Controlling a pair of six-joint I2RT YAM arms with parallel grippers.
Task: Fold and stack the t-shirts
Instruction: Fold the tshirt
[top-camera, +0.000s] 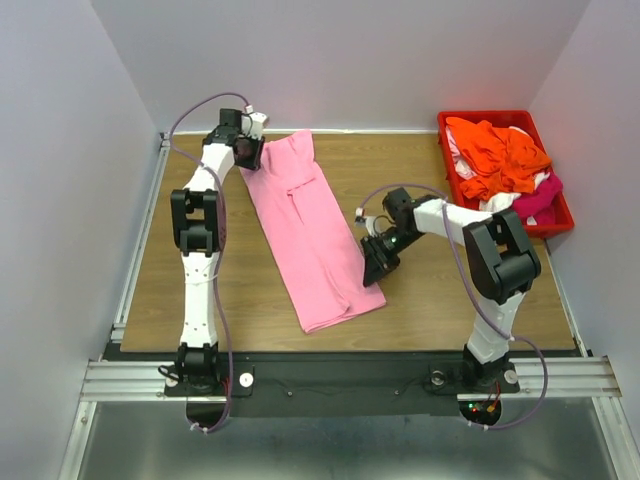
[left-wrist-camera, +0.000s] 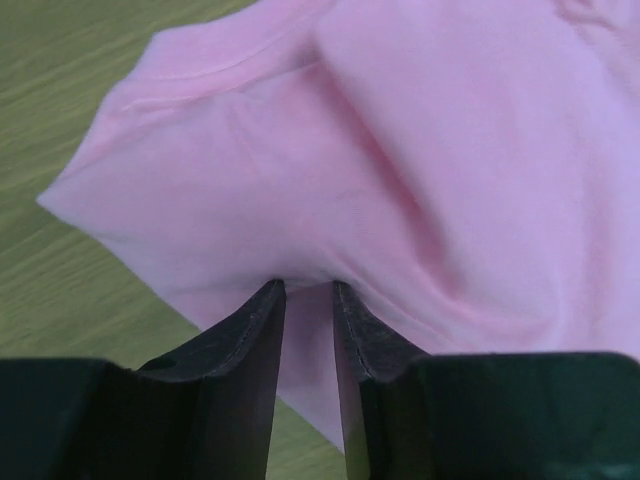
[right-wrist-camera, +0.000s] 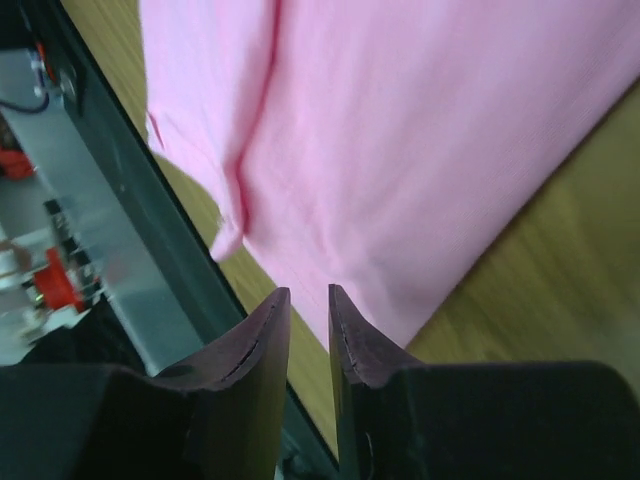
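Observation:
The light pink t-shirt (top-camera: 310, 235) lies folded in a long strip diagonally across the wooden table. My left gripper (top-camera: 250, 150) is at its far end, its jaws opening on a puckered edge of the pink cloth (left-wrist-camera: 400, 150), with the tips (left-wrist-camera: 309, 287) a small gap apart. My right gripper (top-camera: 374, 268) is at the shirt's right edge near its near end. Its jaws (right-wrist-camera: 309, 292) stand a narrow gap apart over the flat cloth (right-wrist-camera: 400, 150), with nothing between them. The orange t-shirt (top-camera: 500, 155), white t-shirt (top-camera: 497, 202) and magenta t-shirt (top-camera: 542, 198) lie heaped in the bin.
A red plastic bin (top-camera: 485, 116) stands at the far right corner of the table. The black front rail (right-wrist-camera: 130, 200) runs close to the shirt's near end. White walls close in the table on three sides.

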